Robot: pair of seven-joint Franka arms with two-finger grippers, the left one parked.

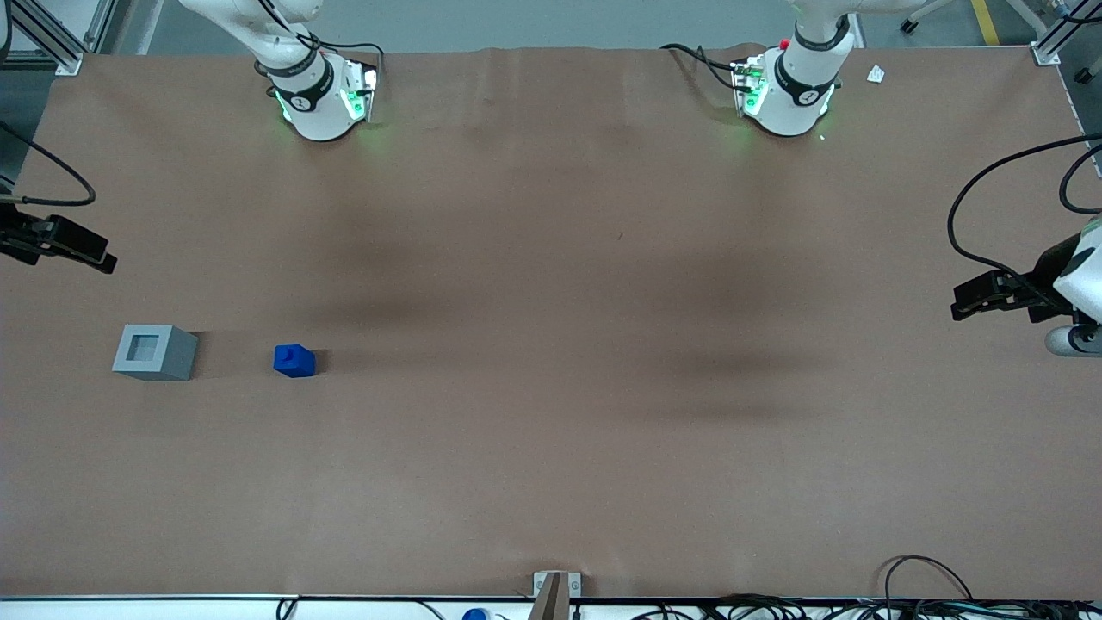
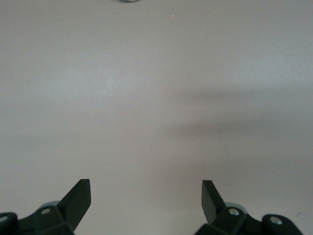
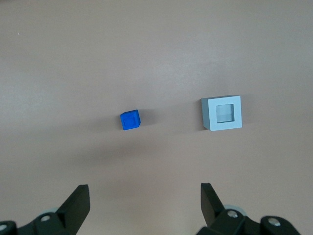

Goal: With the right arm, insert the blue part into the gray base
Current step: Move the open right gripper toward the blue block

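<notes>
The blue part [image 1: 294,361] stands on the brown table cover with its small stud up. Beside it, toward the working arm's end, sits the gray base [image 1: 155,352], its square recess facing up. The two are apart, about a base-width and a half between them. My right arm's gripper [image 1: 105,260] hangs at the table's edge, farther from the front camera than the base and well off both pieces. In the right wrist view the blue part [image 3: 130,120] and gray base [image 3: 221,113] lie ahead of the gripper [image 3: 145,196], which is open with nothing between its fingers.
Both arm pedestals [image 1: 318,95] [image 1: 788,90] stand along the table edge farthest from the front camera. A metal bracket [image 1: 555,590] and loose cables [image 1: 930,594] line the nearest edge. A white scrap [image 1: 876,75] lies near the parked arm's pedestal.
</notes>
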